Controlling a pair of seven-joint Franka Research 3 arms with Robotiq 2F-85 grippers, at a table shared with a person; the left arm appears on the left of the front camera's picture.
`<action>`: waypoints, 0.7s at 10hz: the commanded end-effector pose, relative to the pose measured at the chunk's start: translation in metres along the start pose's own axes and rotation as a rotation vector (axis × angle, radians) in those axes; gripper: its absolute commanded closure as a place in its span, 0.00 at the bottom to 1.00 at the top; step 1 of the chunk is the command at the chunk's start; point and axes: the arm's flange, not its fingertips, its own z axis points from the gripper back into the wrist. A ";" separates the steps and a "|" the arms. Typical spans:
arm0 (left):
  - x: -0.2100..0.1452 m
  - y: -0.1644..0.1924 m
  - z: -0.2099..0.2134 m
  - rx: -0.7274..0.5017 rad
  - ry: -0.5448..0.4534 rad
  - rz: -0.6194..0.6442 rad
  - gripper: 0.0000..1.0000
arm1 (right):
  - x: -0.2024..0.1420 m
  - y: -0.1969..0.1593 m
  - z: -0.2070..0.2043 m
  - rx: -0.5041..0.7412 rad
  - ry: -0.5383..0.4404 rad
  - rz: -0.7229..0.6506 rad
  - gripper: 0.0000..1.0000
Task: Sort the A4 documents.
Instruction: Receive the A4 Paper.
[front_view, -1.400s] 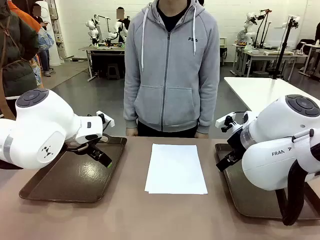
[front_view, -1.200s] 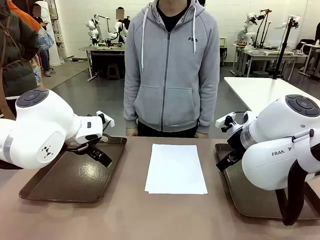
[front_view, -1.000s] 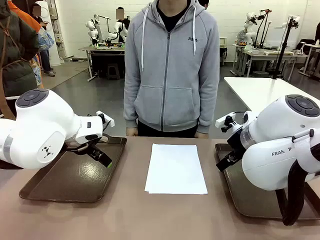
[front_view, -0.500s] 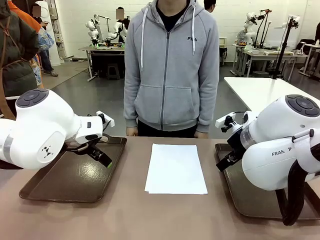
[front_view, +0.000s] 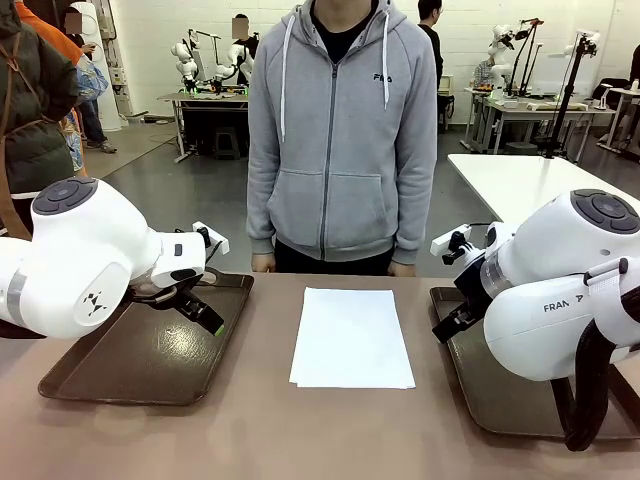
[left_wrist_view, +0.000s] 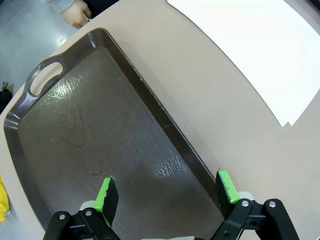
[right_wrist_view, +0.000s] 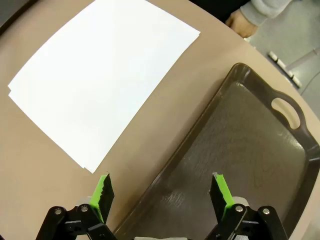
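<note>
Small dark brand lettering stands on the chest of the person's grey zip-up hooded sweatshirt (front_view: 300, 150) in the front view; it appears to read "FILA", though it is too small to confirm. The white right robot arm (front_view: 545, 300) carries grey capitals "FRAN" and "A" on its casing, with a black cable covering the letter between. The white left robot arm (front_view: 70, 260) bears a small dark emblem without readable letters.

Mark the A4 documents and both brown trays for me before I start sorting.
A4 documents (front_view: 352, 337): front view, middle of the top sheet.
left tray (front_view: 140, 360): front view, bare floor near its front rim.
right tray (right_wrist_view: 240, 150): right wrist view, bare floor at its middle.
</note>
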 end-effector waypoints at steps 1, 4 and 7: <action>0.000 0.000 0.000 0.000 0.000 0.000 0.00 | 0.000 0.000 0.000 0.000 0.000 -0.001 0.00; -0.009 0.006 0.012 0.026 -0.002 0.045 0.00 | -0.008 -0.007 0.029 -0.002 -0.033 -0.011 0.00; -0.025 0.019 0.079 -0.032 -0.026 0.185 0.00 | -0.036 -0.044 0.092 -0.015 -0.119 -0.064 0.00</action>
